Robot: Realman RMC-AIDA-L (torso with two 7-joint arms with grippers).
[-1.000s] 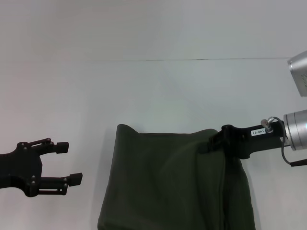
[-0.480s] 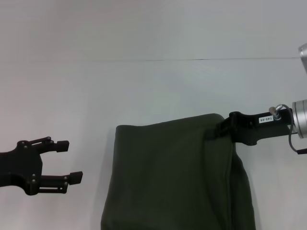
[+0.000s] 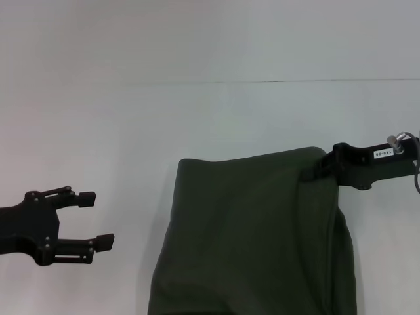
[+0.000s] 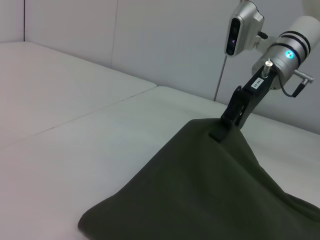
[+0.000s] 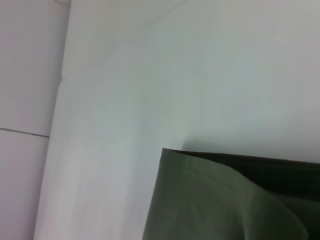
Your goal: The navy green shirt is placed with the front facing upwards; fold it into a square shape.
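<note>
The navy green shirt (image 3: pixel 256 236) is a dark olive bundle on the white table, its far right corner lifted. My right gripper (image 3: pixel 317 167) is shut on that corner and holds it above the table; the left wrist view shows the same gripper (image 4: pixel 223 127) pinching the raised peak of the shirt (image 4: pixel 210 195). The right wrist view shows only a fold of the shirt (image 5: pixel 220 200) over the table. My left gripper (image 3: pixel 92 220) hovers open to the left of the shirt, apart from it, with nothing between its fingers.
The white table (image 3: pixel 131 118) stretches around the shirt, with a thin seam line (image 3: pixel 262 82) across its far part. A pale wall (image 4: pixel 165 35) stands behind the table in the left wrist view.
My right gripper has pulled the shirt's far corner to the right and slightly away, dragging the whole shirt rightward. The left gripper has stayed in place, open.
</note>
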